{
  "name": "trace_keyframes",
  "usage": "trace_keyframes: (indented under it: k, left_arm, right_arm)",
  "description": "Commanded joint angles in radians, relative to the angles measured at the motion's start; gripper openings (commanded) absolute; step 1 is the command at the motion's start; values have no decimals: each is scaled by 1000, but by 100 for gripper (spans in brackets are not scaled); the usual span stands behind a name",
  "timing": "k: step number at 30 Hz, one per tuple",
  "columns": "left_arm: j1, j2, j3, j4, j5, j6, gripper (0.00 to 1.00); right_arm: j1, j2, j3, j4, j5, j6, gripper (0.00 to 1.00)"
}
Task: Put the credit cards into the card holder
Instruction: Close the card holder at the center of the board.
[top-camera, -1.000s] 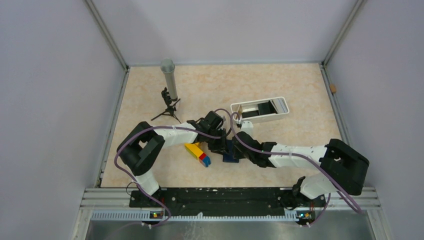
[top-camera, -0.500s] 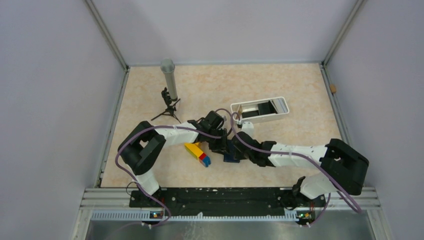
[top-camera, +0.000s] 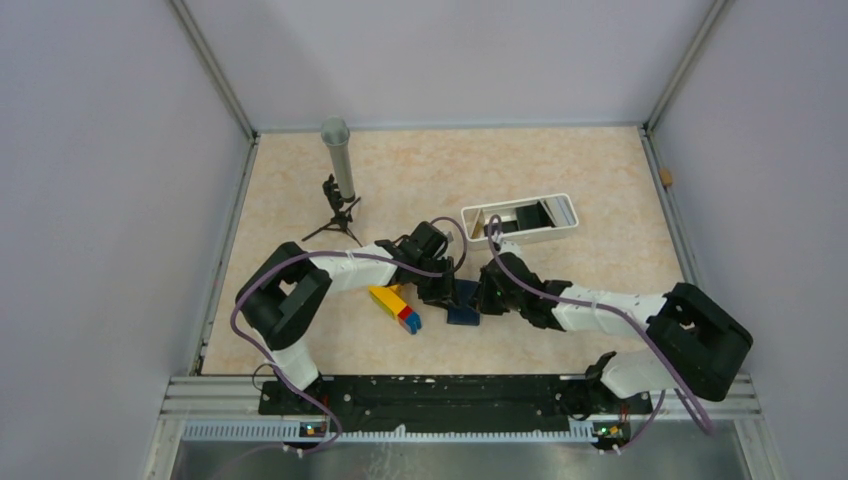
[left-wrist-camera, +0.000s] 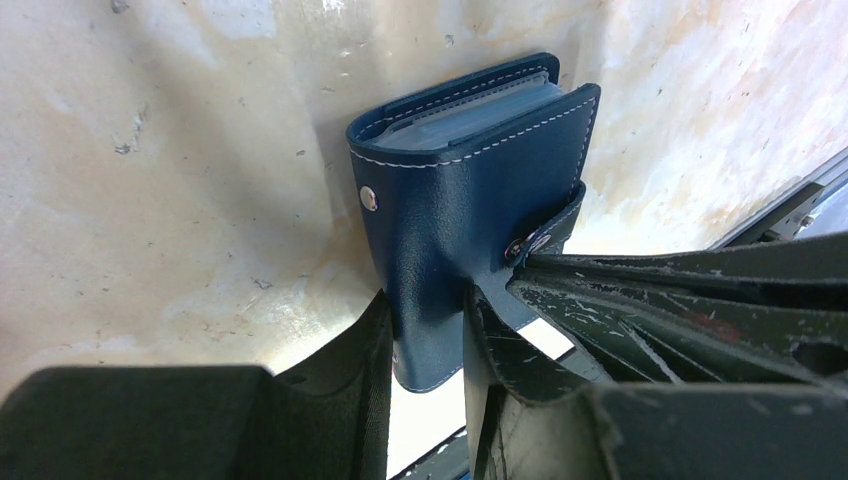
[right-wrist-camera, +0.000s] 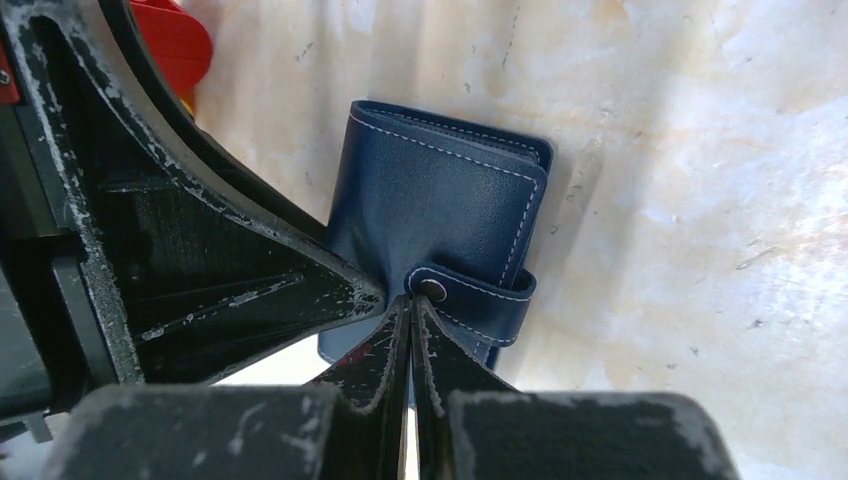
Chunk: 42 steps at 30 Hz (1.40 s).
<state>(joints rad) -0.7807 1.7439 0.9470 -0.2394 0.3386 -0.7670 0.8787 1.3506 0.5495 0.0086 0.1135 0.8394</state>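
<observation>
The card holder (left-wrist-camera: 470, 190) lies near the middle of the worktop (left-wrist-camera: 180, 180), between the 2 hands and just right of the toy bricks (top-camera: 397, 305). In the left wrist view its long axis runs away from the left hand (left-wrist-camera: 428, 322). The far short end points at the worktop's far side and shows greyish layers between the 2 covers.

It is folded shut, navy with pale stitching along the edges. A narrow strap (right-wrist-camera: 470, 295) wraps round one long side and carries a metal stud (right-wrist-camera: 432, 290). A second stud sits on the cover.

The left hand is clamped across the card holder's left long side, 1 finger on each face. The right hand (right-wrist-camera: 412, 310) has its fingers pressed together, with the tips at the strap's stud. Whether they pinch the strap I cannot tell.

Since 1 second ago, the right arm's elbow has swung toward the near right. Its wrist has turned a little. The left arm and the card holder have stayed put.
</observation>
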Motion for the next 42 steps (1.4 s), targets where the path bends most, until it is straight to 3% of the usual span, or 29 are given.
trace_keyframes:
  k: [1, 8, 18, 32, 38, 42]
  left_arm:
    - [-9, 60, -40, -39, -97, 47, 28]
    - [-11, 71, -40, -27, -84, 57, 28]
    - [-11, 75, -28, -45, -91, 61, 28]
    - [-4, 62, -16, -56, -131, 42, 30]
    - [10, 8, -15, -36, -97, 31, 34]
    - [15, -38, -13, -26, -89, 32, 37]
  right_arm:
    - [-93, 3, -74, 133, -134, 32, 0]
    - [-187, 69, -146, 221, -251, 85, 0]
    - [-280, 121, -224, 243, -291, 125, 0]
    - [-294, 197, -386, 464, -305, 245, 0]
    - [-297, 331, -472, 680, -300, 322, 0]
    - [-297, 312, -496, 683, -279, 324, 0]
